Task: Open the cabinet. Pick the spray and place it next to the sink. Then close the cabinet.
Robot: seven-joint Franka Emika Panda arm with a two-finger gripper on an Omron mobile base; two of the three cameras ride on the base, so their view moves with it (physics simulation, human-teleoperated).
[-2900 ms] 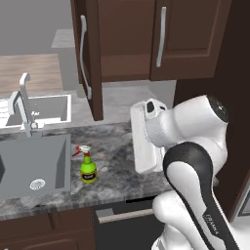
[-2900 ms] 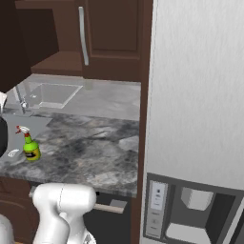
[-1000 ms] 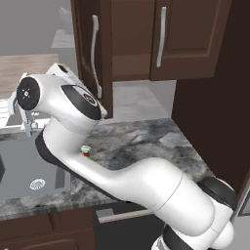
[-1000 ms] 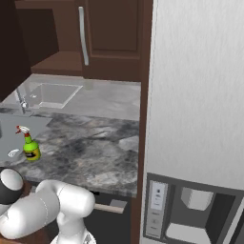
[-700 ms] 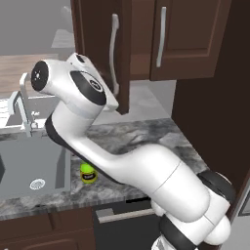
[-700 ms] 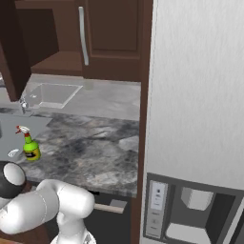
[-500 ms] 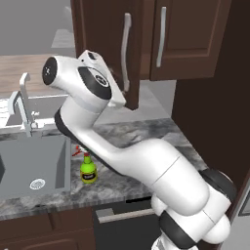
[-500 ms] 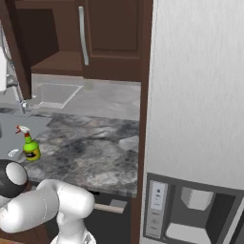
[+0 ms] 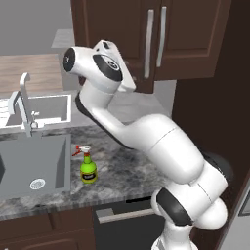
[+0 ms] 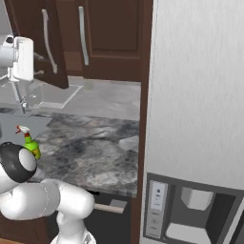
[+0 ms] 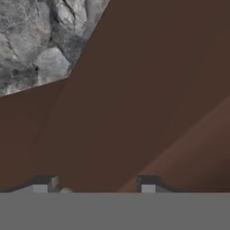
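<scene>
Cabinet (image 9: 190, 39): the left door looks still ajar, the right one shut, in the left base view; silver bar handles (image 9: 149, 44) side by side at the middle.
Spray (image 9: 88, 166): upright on the counter (image 9: 127, 171), just beside the sink's right rim, near the front edge.
Sink (image 9: 29, 163): grey basin at the counter's left end.
Fingers (image 11: 96, 184): two dark tips stand apart, brown cabinet wood close ahead, nothing between them.
</scene>
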